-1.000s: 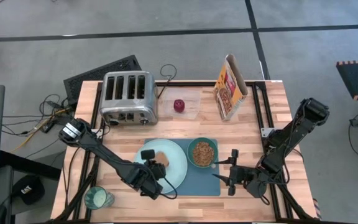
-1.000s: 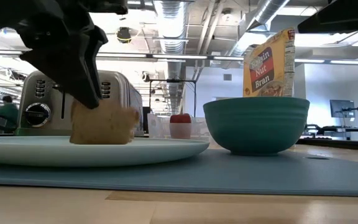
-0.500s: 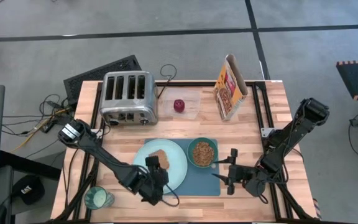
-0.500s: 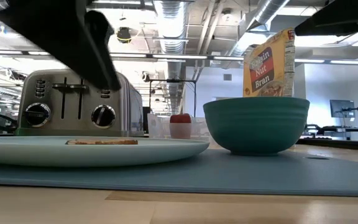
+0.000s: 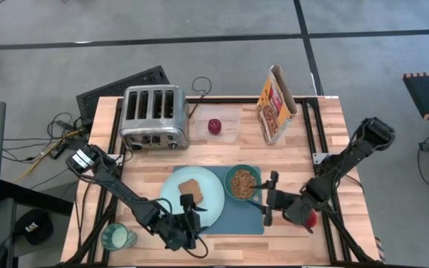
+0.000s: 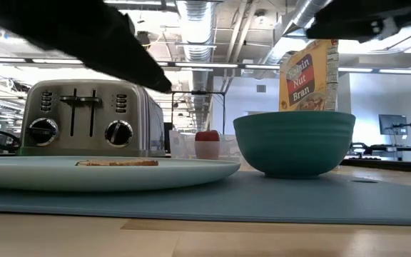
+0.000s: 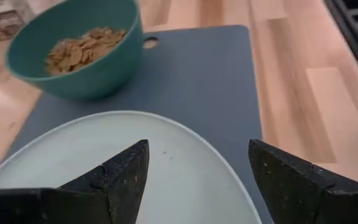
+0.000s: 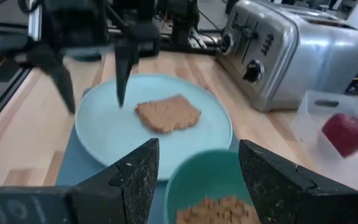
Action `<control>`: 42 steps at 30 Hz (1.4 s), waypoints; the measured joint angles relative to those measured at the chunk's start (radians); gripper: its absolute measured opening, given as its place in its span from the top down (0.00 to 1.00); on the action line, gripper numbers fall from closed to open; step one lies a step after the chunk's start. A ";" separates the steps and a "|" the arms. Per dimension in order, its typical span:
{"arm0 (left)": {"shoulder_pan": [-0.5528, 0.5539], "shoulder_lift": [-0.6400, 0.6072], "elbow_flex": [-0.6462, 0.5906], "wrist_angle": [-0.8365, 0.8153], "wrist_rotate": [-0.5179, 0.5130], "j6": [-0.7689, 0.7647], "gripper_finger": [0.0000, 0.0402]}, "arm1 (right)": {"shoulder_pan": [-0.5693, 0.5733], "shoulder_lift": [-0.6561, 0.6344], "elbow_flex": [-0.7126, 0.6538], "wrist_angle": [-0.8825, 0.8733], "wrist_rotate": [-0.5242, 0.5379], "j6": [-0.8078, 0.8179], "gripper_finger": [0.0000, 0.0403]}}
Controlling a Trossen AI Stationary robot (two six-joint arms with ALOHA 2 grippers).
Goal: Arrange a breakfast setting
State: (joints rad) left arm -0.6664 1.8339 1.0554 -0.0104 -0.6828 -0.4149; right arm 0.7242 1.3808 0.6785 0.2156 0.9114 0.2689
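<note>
A light wooden table (image 5: 147, 160) of butcher-block planks stands on a grey concrete floor; beyond it the low view shows an open hall with ceiling ducts and strip lights. At the back of the table stand a chrome four-slot toaster (image 5: 153, 116) and an upright cereal box (image 5: 275, 103) that reads "Raisin Nut Bran". Between them, a small dark red fruit (image 5: 214, 126) sits in a clear container (image 5: 222, 128).

A slate-blue mat (image 5: 240, 216) lies at the table's front. On it rest a pale mint plate (image 5: 211, 190) and, just beside that, a green bowl (image 5: 243, 183) filled with brown flakes. A flat brown toast slice (image 5: 191, 188) lies on the plate. A glass (image 5: 116, 237) stands at the front left corner.

The left gripper (image 5: 191, 216) hovers at the plate's front edge, fingers spread wide and empty. The right gripper (image 5: 269, 197) hangs just beside the bowl, over the mat, fingers likewise wide and empty.
</note>
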 joint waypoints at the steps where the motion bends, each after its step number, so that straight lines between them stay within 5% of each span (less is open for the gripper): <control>1: 0.003 -0.001 -0.032 0.063 0.008 0.018 0.35 | -0.017 0.000 0.000 0.024 -0.018 -0.022 0.38; 7: 0.020 -0.002 -0.170 0.286 0.027 0.071 0.35 | -0.125 0.001 0.032 0.090 -0.085 -0.147 0.38; 16: 0.031 -0.036 -0.213 0.301 0.025 0.104 0.35 | -0.295 0.136 0.270 -0.097 -0.098 -0.303 0.38; 23: 0.024 -0.192 -0.254 0.188 0.020 0.097 0.35 | -0.479 0.212 0.432 -0.269 -0.099 -0.304 0.38; 33: -0.009 -0.506 -0.530 0.276 -0.040 -0.067 0.35 | -0.662 0.245 0.480 -0.283 -0.107 -0.298 0.38; 42: -0.009 -0.587 -0.600 0.321 -0.040 -0.068 0.35 | -0.761 0.245 0.480 -0.285 -0.350 -0.234 0.38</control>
State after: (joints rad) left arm -0.6754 1.2465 0.4553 0.3107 -0.7227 -0.4831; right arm -0.0364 1.6260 1.1587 -0.0697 0.5613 0.0349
